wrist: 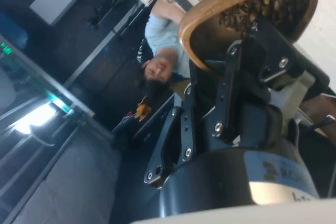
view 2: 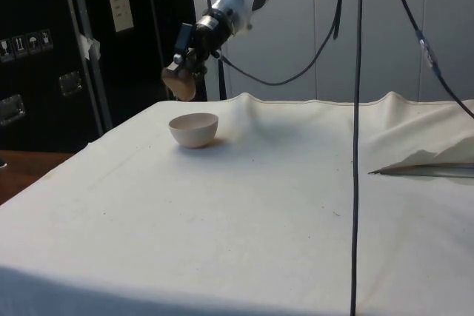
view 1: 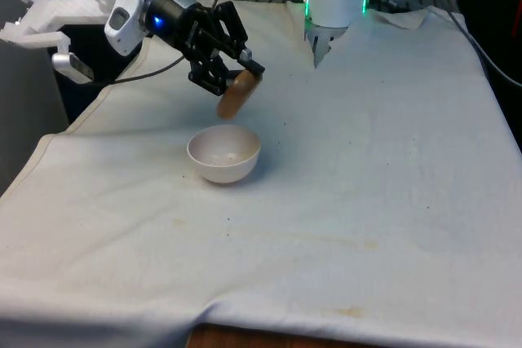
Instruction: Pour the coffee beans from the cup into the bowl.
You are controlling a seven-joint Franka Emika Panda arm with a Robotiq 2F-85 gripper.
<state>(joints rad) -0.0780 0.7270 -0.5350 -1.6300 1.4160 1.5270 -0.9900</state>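
A tan wooden cup point(view 1: 237, 94) hangs tilted over, mouth downward, just above the white bowl point(view 1: 223, 153) on the cloth. My black gripper point(view 1: 231, 67) is shut on the cup's wall. From the side, the cup point(view 2: 180, 81) sits above and slightly left of the bowl point(view 2: 194, 129). In the wrist view the cup point(wrist: 210, 24) is tipped on its side with dark coffee beans point(wrist: 273, 3) gathered against its lower wall near the rim, and one finger point(wrist: 231, 93) is clamped on the cup. The bowl's inside looks pale, with no dark beans visible.
White cloth point(view 1: 367, 185) covers the table with wide free room on the front view's right and near side. A dark cable point(view 2: 357, 138) hangs down in the side view. A person point(wrist: 163, 51) shows beyond the cup in the wrist view.
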